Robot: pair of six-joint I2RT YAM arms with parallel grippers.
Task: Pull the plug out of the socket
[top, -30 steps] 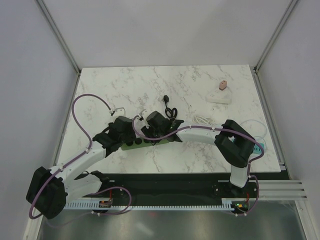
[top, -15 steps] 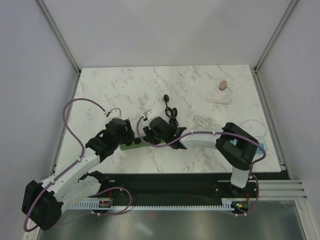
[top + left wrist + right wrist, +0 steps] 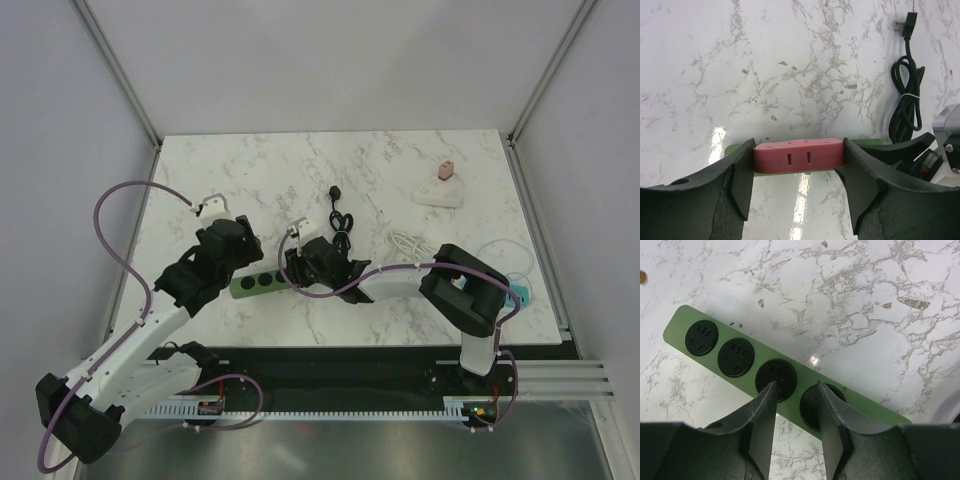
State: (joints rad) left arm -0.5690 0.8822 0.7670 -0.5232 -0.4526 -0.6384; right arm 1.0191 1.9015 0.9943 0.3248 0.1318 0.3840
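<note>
Up off the green strip (image 3: 258, 283) since earlier, my left gripper (image 3: 799, 161) pinches the seemingly light, rigid pink plug (image 3: 790, 150) endwise; right gripper (image 3: 796, 407) narrow, empty.

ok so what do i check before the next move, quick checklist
1. Grip on the pink plug: ok, the left gripper has its jaws clamped on both ends.
2. Plug out of the green power strip: ok, the sockets showing in the right wrist view are empty.
3. Pins fully clear of the strip: ok, the left gripper holds the plug well above it.
4. Strip held down: cannot tell, the right gripper sits over it with jaws slightly apart, contact unclear.
5. Black cord out of the way: ok, it lies on the right gripper's side, apart from the left gripper.
</note>
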